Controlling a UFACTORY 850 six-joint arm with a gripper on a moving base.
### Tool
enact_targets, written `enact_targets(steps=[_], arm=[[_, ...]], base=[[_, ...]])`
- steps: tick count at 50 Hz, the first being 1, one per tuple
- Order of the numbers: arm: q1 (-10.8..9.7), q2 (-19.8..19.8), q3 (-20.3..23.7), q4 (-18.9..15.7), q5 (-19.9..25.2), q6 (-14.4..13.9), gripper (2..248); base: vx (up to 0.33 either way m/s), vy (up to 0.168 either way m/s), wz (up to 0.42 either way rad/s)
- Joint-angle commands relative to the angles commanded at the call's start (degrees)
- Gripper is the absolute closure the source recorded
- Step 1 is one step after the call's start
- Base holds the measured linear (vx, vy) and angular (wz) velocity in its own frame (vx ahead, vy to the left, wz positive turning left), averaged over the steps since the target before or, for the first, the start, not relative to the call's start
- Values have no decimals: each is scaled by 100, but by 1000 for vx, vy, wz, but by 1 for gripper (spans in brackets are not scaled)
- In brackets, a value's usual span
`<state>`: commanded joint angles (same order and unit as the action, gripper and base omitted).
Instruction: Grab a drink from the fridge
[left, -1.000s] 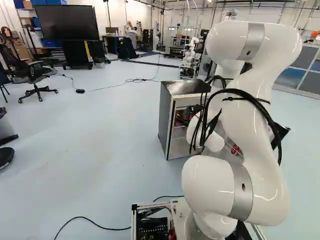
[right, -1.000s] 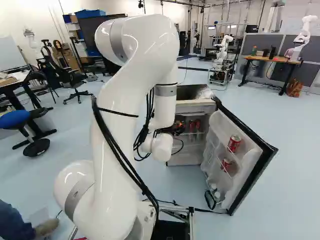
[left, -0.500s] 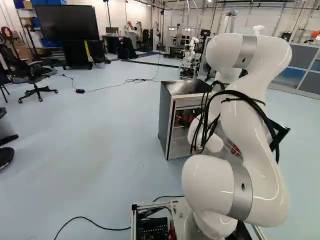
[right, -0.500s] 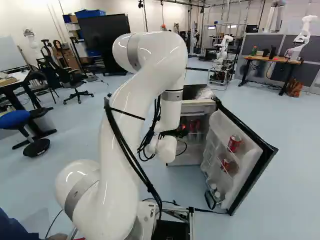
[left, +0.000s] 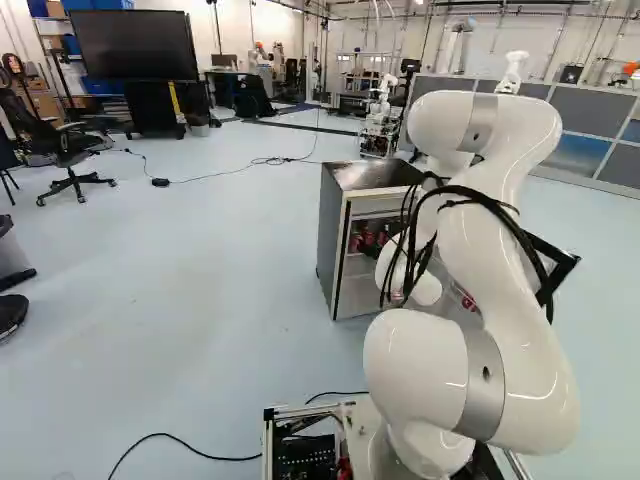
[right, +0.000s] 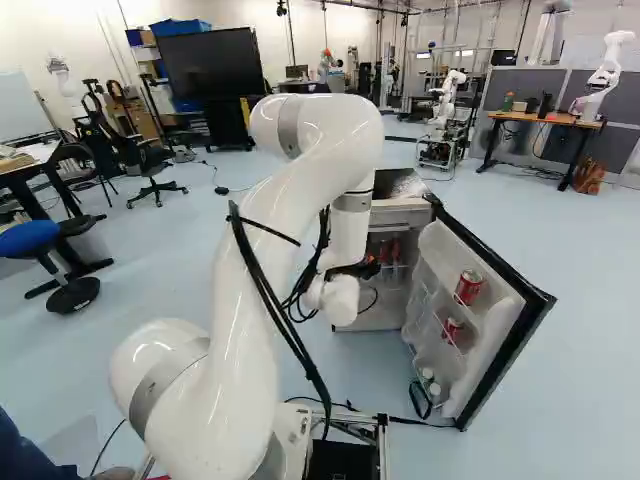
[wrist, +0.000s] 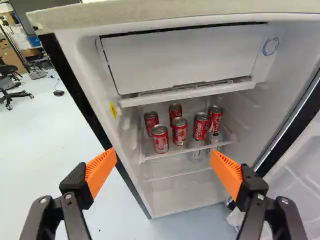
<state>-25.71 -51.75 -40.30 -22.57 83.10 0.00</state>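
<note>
The open tool (right: 368, 269) faces cans (wrist: 179, 132) under a freezer compartment (wrist: 185, 60), fridge door (right: 497, 325) standing wide.

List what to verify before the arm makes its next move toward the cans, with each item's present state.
1. Fridge door open: ok.
2. Cans in view on the shelf: ok, six stand there.
3. Gripper open and empty: ok, orange pads wide apart.
4. A can within the fingers' grasp: not ok, they appear to stand farther ahead.
5. Enough clearance from the fridge walls to enter: cannot tell.
</note>
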Motion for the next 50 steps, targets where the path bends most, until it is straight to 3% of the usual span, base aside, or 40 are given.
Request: enact_targets(steps=[23,50], arm=[[-58,-697,-758,0,0,0,3],[36,-1507,-1693,-4,0,0,3]], base=[[0,0,0],[0,0,0]])
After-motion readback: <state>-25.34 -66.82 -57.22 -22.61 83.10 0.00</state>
